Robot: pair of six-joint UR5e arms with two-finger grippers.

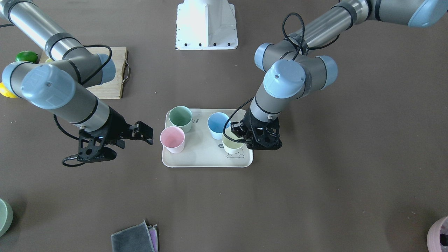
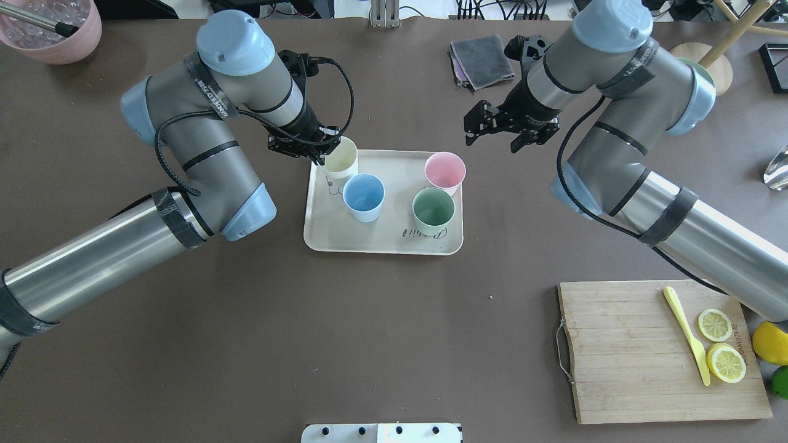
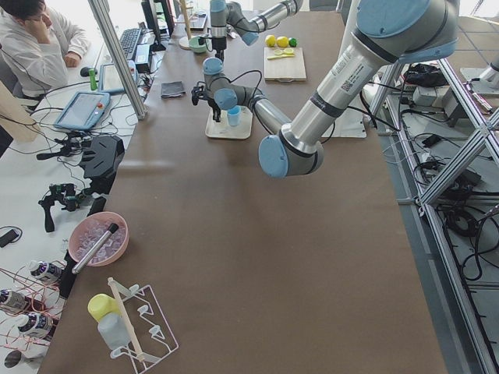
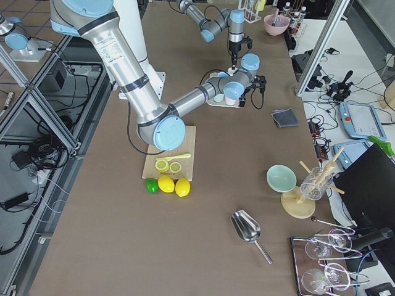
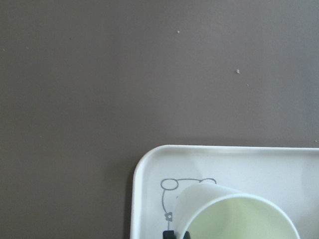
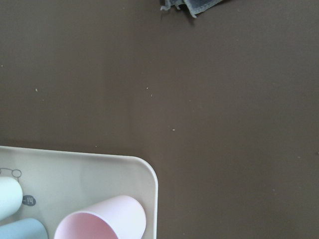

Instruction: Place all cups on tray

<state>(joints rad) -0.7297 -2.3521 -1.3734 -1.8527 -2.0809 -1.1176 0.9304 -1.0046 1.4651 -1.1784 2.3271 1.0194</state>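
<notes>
The beige tray (image 2: 394, 237) lies mid-table with all four cups standing on it: cream-yellow (image 2: 341, 159), light blue (image 2: 363, 195), pink (image 2: 444, 171) and sage green (image 2: 433, 209). My left gripper (image 2: 320, 154) is at the tray's far left corner, its fingers closed over the rim of the cream-yellow cup (image 1: 232, 143), which rests on the tray (image 1: 203, 154) beside the rabbit drawing. The left wrist view shows that cup (image 5: 234, 214) and the tray corner (image 5: 149, 169). My right gripper (image 2: 492, 126) is open and empty, above the table just beyond the pink cup (image 6: 99, 224).
A wooden cutting board (image 2: 628, 357) with lemon slices and a yellow knife lies at the near right. A grey cloth (image 2: 483, 60) lies behind the tray. A pink bowl (image 2: 55, 27) sits at the far left corner. The white robot base (image 1: 206, 24) stands in front of the tray.
</notes>
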